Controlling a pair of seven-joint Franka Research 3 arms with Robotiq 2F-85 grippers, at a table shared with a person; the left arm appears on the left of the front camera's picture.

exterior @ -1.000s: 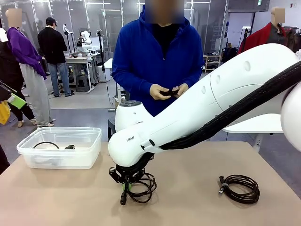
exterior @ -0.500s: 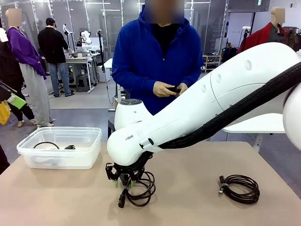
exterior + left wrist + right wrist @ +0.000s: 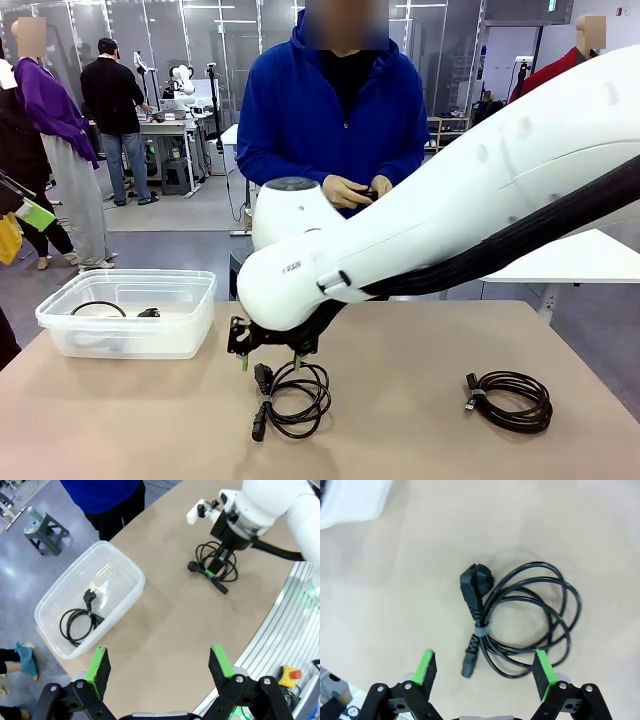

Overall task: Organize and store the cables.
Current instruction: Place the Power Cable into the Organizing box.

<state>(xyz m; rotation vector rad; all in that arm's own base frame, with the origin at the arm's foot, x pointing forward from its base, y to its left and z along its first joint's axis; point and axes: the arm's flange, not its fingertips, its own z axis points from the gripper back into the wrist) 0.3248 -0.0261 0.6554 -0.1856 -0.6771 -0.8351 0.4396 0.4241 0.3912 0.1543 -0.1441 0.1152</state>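
My right gripper [image 3: 270, 362] hovers, jaws apart, just above a cable [image 3: 292, 398] lying right of the bin [image 3: 190, 330]. A second cable [image 3: 510, 400] lies farther right of the bin, and a third cable [image 3: 80, 622] sits inside it. My left gripper [image 3: 159, 667], jaws spread, hangs high up, clear of the bin.

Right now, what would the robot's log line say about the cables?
right claw: open above middle cable | left claw: open, empty | bin: holds stored cable | table: right-side cable loose
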